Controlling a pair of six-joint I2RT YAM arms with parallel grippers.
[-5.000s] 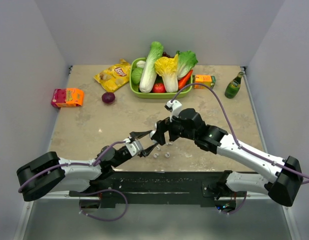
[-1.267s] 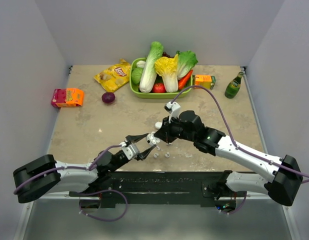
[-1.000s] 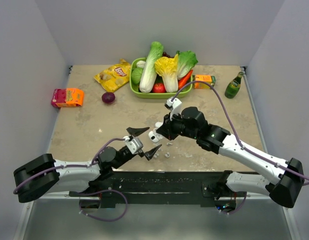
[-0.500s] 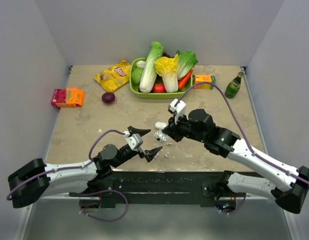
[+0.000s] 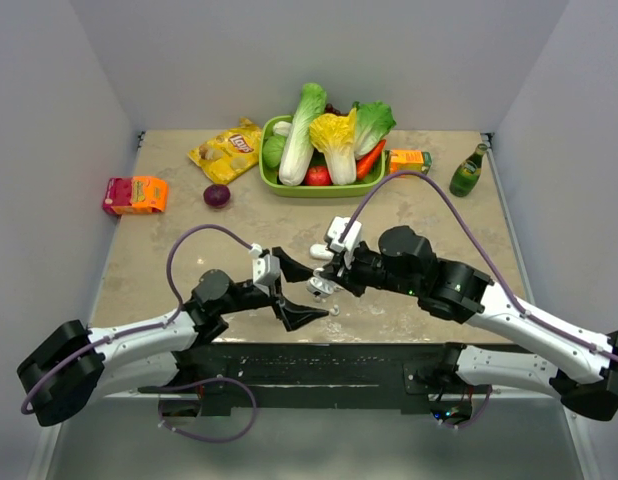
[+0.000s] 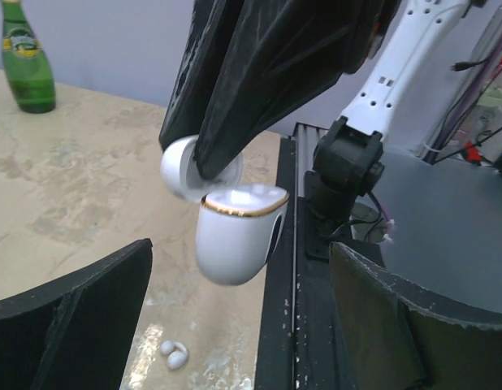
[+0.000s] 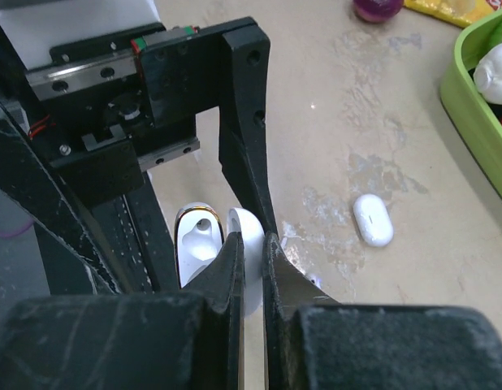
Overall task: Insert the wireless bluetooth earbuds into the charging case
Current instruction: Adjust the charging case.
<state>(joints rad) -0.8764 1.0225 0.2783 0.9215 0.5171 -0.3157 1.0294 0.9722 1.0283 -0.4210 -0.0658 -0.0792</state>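
Earbuds (image 6: 174, 352): we see 2 tiny white buds lying on the surface (image 5: 189, 250), apart from each other, near its front edge. They sit below the charging case (image 6: 235, 236), apart from it and outside it.

The case hangs in the air above the surface, lid flipped open, gold rim showing. Nothing sits inside it.

Right tool (image 7: 249, 268) is clamped shut on the lid of the case, 1 finger on each side of the lid, with the body hanging beside the fingers.

Left tool (image 5: 317, 291) is spread wide and grips nothing. Its 2 fingers flank the case, 1 on each side, neither touching it in the left wrist view.

A closed white capsule-shaped case (image 7: 373, 219) lies flat on the surface just beyond the 2 tools.

At the far side of the surface:
- green basket (image 5: 272, 172) full of vegetables
- yellow chips bag (image 5: 227, 150) left of the basket
- orange juice carton (image 5: 409, 160) right of the basket
- green bottle (image 5: 467, 172), upright near the right wall
- purple onion (image 5: 217, 196)
- pink-orange box (image 5: 135, 194) by the left wall
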